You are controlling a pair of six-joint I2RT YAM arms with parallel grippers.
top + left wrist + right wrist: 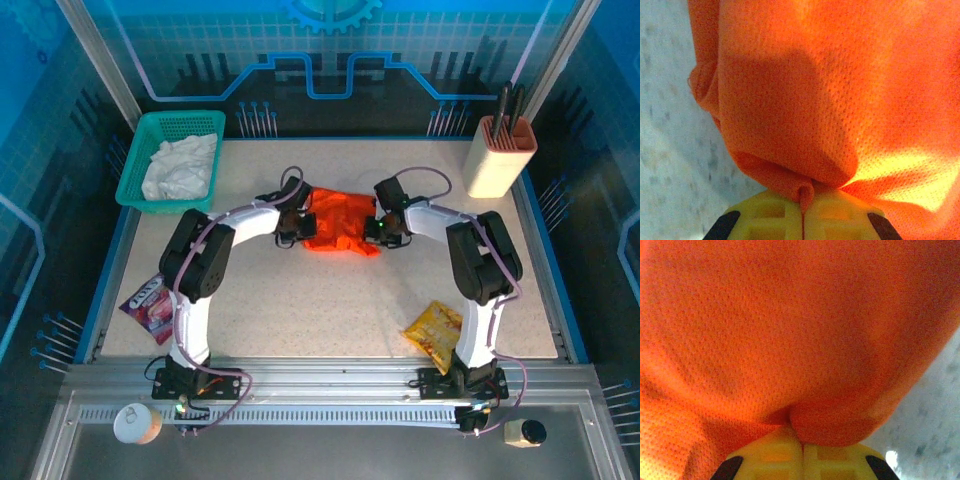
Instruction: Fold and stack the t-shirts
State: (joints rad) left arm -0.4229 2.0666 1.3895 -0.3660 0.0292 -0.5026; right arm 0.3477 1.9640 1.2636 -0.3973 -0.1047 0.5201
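The right gripper (802,446) pinches the orange t-shirt (790,330).

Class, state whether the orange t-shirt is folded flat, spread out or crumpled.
Crumpled: the orange t-shirt lies bunched with uneven lobes, pinched by left gripper and right gripper.

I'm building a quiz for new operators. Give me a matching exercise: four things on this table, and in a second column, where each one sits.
Things
A. orange t-shirt
B. white t-shirt
C. yellow snack packet
D. beige holder

Places
1. in the green basket
2. by the right arm's base
3. far right corner
4. pinched by the left gripper and right gripper

Pairs: A-4, B-1, C-2, D-3.
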